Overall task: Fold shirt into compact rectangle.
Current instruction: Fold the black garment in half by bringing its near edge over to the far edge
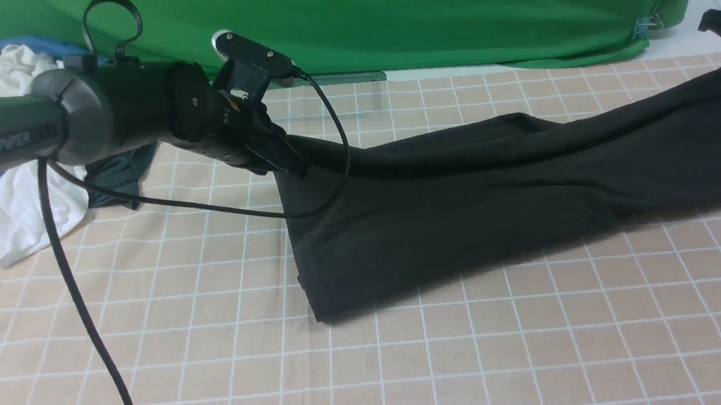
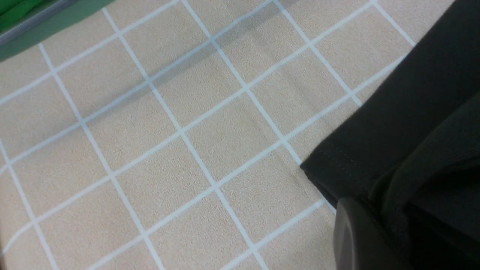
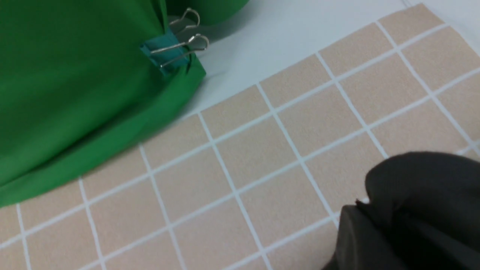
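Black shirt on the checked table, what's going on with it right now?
Two robot arms hold the black shirt stretched out between them. The left gripper has its jaws shut on one end, and the right gripper has its jaws shut on the other, raised end. The shirt's upper edge is lifted while its lower part drapes on the checked cloth. It is a long band, not yet a compact rectangle.

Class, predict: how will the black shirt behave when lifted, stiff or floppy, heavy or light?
Probably floppy: the shirt sags onto the mat between its raised ends. Likely light: a pinch by the left tool holds one corner up.
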Robot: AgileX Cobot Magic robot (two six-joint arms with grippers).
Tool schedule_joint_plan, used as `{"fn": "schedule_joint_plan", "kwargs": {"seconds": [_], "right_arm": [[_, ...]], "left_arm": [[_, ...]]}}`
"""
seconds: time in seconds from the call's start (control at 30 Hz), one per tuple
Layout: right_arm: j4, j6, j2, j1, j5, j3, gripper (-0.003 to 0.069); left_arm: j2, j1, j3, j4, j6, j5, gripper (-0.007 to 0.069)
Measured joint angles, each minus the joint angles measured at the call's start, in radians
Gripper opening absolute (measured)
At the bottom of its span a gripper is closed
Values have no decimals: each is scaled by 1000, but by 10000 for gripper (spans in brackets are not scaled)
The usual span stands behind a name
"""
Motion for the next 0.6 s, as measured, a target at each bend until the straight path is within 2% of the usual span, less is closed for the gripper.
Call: {"fn": "schedule_joint_plan", "kwargs": {"seconds": [0.23,0.4,0.6], "right_arm": [[-1,11,29,0,-46,0,109],[-4,14,51,-1,-78,0,134],[-5,107,55,-10,-159,0,155]], "left_arm": [[43,0,0,-13,-3,-118,29],[71,0,0,-18,-51,-177,29],[82,0,0,-20,-71,-261,30]]}}
